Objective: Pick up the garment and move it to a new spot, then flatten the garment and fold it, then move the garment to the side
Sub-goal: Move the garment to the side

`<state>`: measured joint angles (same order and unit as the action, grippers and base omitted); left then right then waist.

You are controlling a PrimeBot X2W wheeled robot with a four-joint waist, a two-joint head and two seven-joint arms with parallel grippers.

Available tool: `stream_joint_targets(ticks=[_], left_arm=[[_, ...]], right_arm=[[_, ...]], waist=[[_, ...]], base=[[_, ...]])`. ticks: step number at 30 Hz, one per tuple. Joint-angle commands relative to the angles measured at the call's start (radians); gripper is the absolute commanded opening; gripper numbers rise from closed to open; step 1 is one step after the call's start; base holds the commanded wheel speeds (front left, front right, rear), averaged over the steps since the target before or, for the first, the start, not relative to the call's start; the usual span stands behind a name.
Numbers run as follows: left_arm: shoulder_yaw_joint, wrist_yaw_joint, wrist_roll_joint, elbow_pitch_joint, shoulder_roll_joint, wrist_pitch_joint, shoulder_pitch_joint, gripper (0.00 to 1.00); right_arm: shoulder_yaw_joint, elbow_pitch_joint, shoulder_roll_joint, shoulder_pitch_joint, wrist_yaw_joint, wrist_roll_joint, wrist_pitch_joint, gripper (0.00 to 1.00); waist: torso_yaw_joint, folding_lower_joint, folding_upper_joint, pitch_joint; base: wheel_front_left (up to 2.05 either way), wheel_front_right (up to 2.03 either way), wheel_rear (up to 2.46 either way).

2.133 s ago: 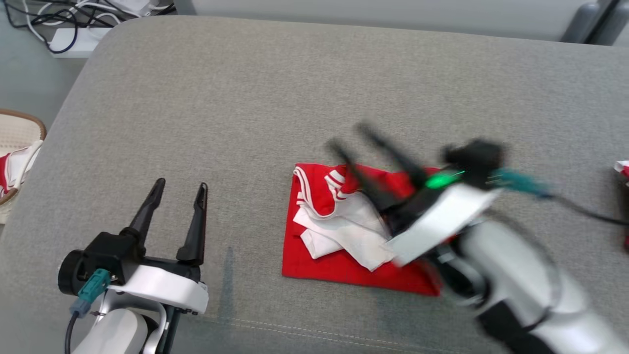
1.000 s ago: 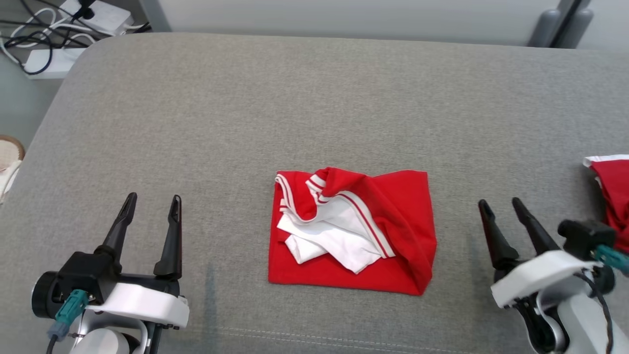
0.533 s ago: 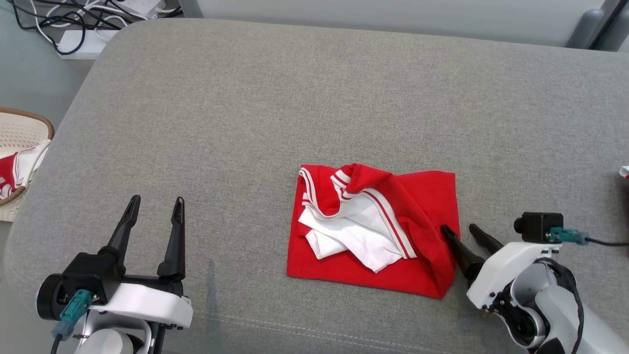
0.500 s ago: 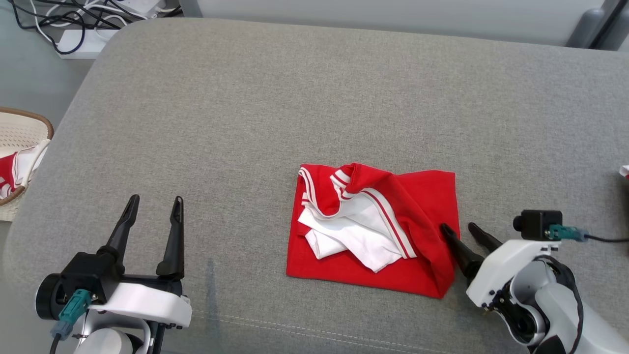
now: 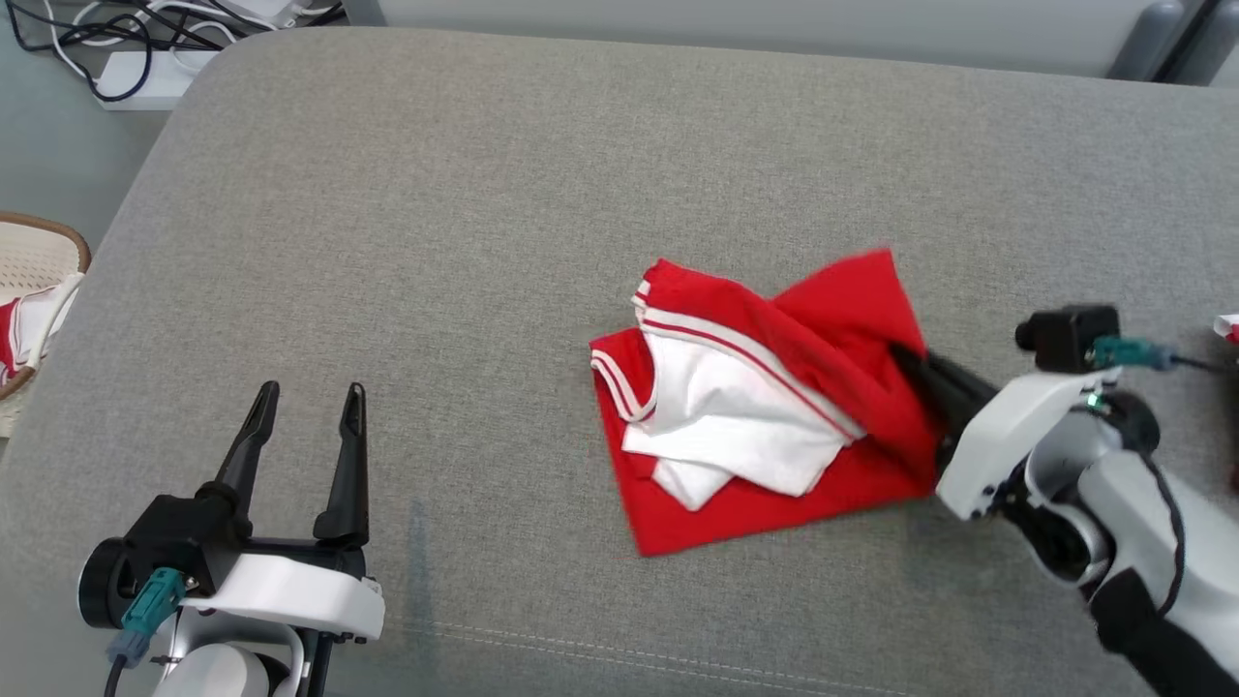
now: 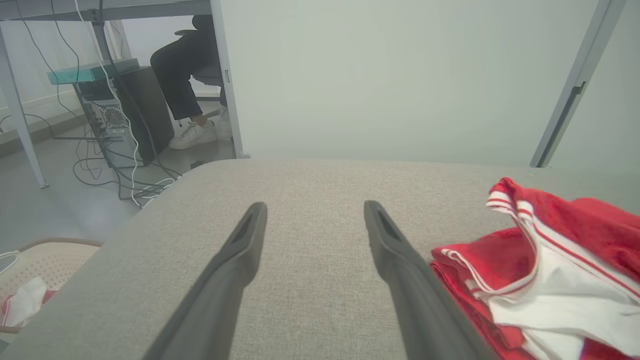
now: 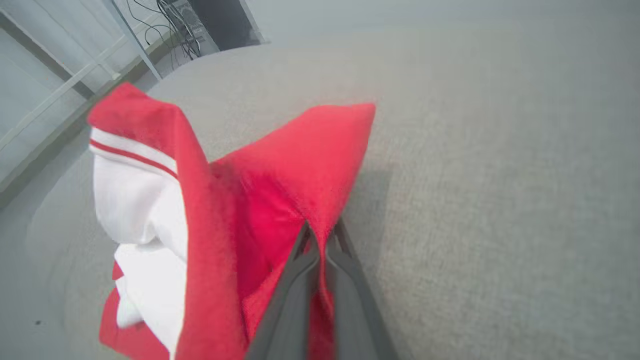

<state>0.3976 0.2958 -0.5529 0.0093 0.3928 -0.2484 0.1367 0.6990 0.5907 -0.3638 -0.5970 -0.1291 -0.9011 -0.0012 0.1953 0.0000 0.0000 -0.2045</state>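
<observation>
The folded red and white garment (image 5: 755, 407) lies on the grey cushion (image 5: 484, 242), right of centre, its right side rucked up and turned. My right gripper (image 5: 905, 360) is shut on the garment's red right edge; in the right wrist view the red cloth (image 7: 280, 200) is pinched between the closed fingers (image 7: 300, 270). My left gripper (image 5: 310, 397) stands open at the lower left, well apart from the garment, with nothing between its fingers (image 6: 240, 250). The garment (image 6: 550, 265) also lies to the right in the left wrist view.
A wicker basket (image 5: 39, 281) holding red and white cloth stands off the cushion's left edge. Cables and a power strip (image 5: 135, 68) lie on the floor at the far left. Another red garment's corner (image 5: 1227, 327) peeks in at the right edge. A seated person's legs (image 6: 190, 90) are far behind.
My right gripper has shut on the garment's right edge, turning the garment. The left gripper has stayed put. The camera has shifted slightly.
</observation>
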Motion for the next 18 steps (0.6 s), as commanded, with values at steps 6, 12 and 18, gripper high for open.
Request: stream_joint_targets(ticks=[6,12,18], left_arm=[[-0.058,-0.008,0.018,-0.019,0.015,-0.013,0.043,1.00],[-0.064,-0.021,0.032,-0.020,-0.006,-0.013,0.048,1.00],[-0.081,-0.030,0.043,-0.018,-0.020,-0.013,0.042,1.00]], right_arm=[[0.036,-0.171,-0.125,-0.109,-0.002,0.085,-0.034,0.00],[0.009,-0.279,-0.210,-0.118,-0.002,0.120,-0.011,0.00],[-0.100,-0.346,-0.227,-0.085,-0.002,0.126,0.004,0.00]], waist=[[-0.035,0.0000,0.0000,0.000],[-0.054,0.0000,0.0000,0.006],[-0.074,0.0000,0.0000,0.007]], base=[[0.00,0.00,0.00],[0.00,0.00,0.00],[0.00,0.00,0.00]])
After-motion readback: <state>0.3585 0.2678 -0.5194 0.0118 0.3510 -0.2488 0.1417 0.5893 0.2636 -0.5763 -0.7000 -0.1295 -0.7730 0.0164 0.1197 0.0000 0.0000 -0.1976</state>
